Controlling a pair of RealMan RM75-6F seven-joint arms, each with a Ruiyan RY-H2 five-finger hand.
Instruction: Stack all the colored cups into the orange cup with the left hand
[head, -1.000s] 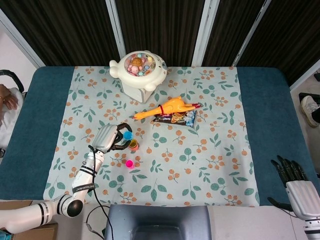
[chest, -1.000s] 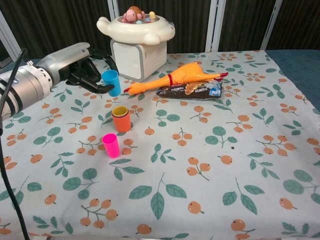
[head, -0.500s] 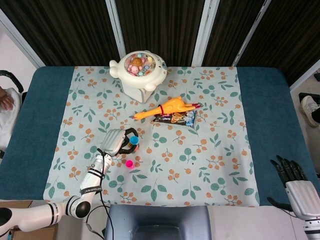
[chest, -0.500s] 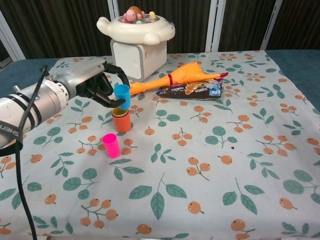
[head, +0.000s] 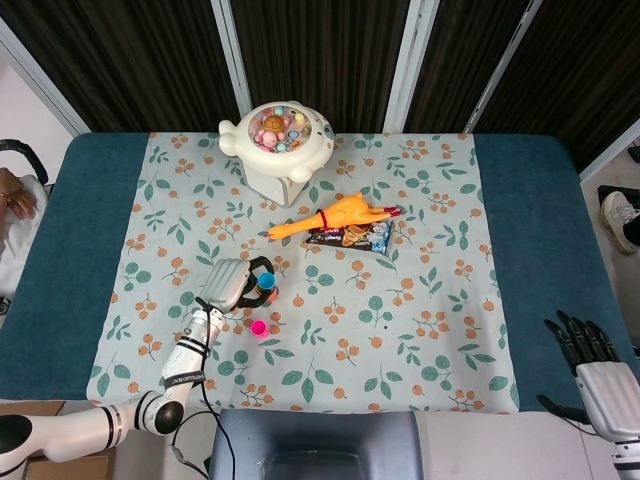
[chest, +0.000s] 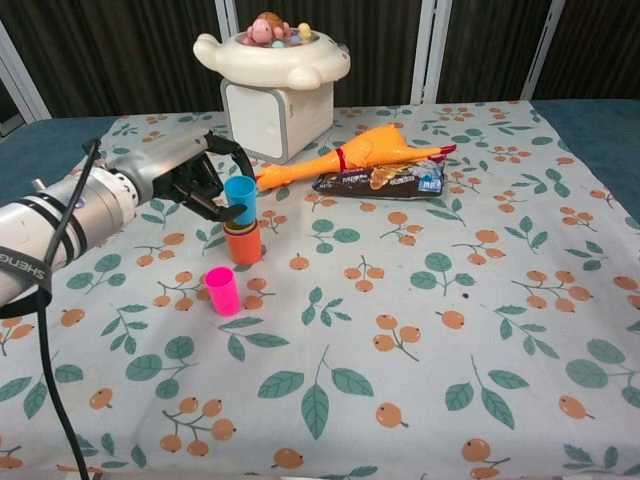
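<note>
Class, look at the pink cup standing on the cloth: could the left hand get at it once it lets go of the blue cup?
Probably yes. The pink cup stands upright and alone, close below the left hand, which now holds the blue cup in the orange cup. Nothing lies between them.

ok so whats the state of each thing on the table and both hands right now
blue cup: upright, partly nested in the stack, pinched by the left hand
left hand: holding the blue cup
orange cup: upright, holding a yellow cup with the blue one going in
pink cup: upright, alone, not yet stacked
rubber chicken: lying on its side
snack packet: lying flat beside the chicken
right hand: empty, fingers apart, off the table
</note>
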